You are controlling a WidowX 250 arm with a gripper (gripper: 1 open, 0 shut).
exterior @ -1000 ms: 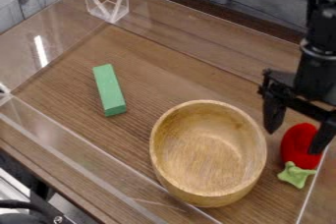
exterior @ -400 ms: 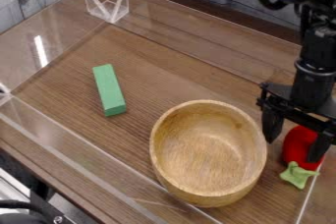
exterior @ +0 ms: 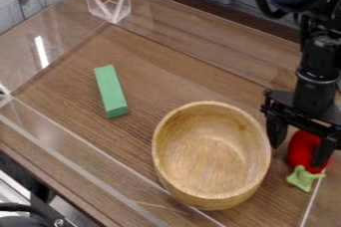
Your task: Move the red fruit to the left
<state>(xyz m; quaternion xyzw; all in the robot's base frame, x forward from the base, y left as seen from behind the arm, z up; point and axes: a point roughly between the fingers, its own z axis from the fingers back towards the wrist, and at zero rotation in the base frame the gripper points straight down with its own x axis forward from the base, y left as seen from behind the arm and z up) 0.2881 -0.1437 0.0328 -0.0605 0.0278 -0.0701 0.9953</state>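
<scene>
The black pincer [exterior: 301,144] hangs at about four o'clock in the view, pointing straight down at the bench [exterior: 200,67], its two dark fingers [exterior: 277,131] spread wide. Between those fingers sits the red fruit [exterior: 306,148], matte and rounded, at the right edge of the wooden surface; the fingers stand on either side of it, but whether either one touches it cannot be told from this angle. A light green leafy piece [exterior: 305,179] lies just below the fruit, toward five o'clock, close to the clear wall there. Immediately to the nine o'clock side of the pincer is a wooden bowl [exterior: 210,153], round, pale and upright, much larger than the fruit; the left finger stands just beside its rim, and contact between them cannot be judged. Well apart from all this, at about nine o'clock in the view, a green rectangular block [exterior: 111,91] lies flat on the bench, its long side running roughly from eleven to five o'clock. Low transparent walls [exterior: 60,27] fence the wood-grain work surface, and a small clear bracket [exterior: 110,4] stands at about eleven o'clock near the far corner. The arm [exterior: 320,42] carrying the pincer rises out of frame toward one o'clock.
</scene>
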